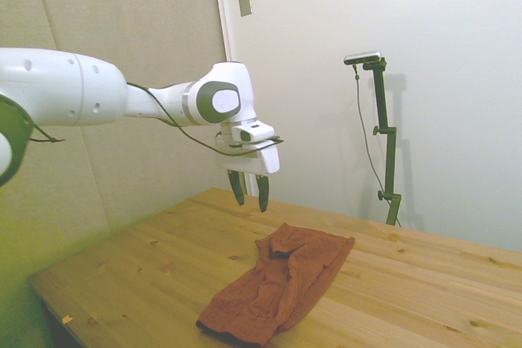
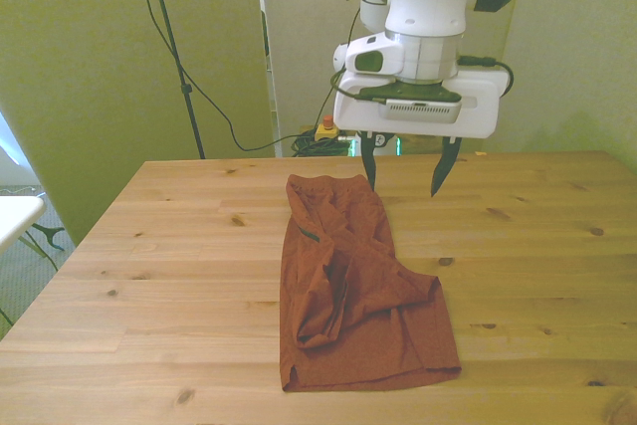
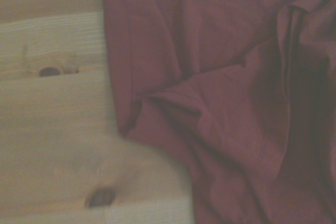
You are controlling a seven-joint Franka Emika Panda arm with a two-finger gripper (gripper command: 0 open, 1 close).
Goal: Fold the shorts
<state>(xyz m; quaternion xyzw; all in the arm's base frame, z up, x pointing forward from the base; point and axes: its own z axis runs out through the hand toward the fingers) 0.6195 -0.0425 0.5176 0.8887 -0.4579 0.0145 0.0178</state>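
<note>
The rust-brown shorts (image 2: 353,291) lie wrinkled and flat on the wooden table (image 2: 149,276), running from close to the table's far edge toward its near edge in the front view. They show as a long crumpled strip in the side view (image 1: 281,283), and their folds fill much of the wrist view (image 3: 226,98). A short dark zipper line shows on their left side. My gripper (image 2: 406,168) hangs open in the air above the far end of the shorts, holding nothing. It also shows open in the side view (image 1: 249,192), raised well above the table.
Bare wood with a few dark knots (image 3: 50,71) surrounds the shorts on all sides. A thin black stand with a cable (image 2: 174,57) rises behind the table at the front view's left.
</note>
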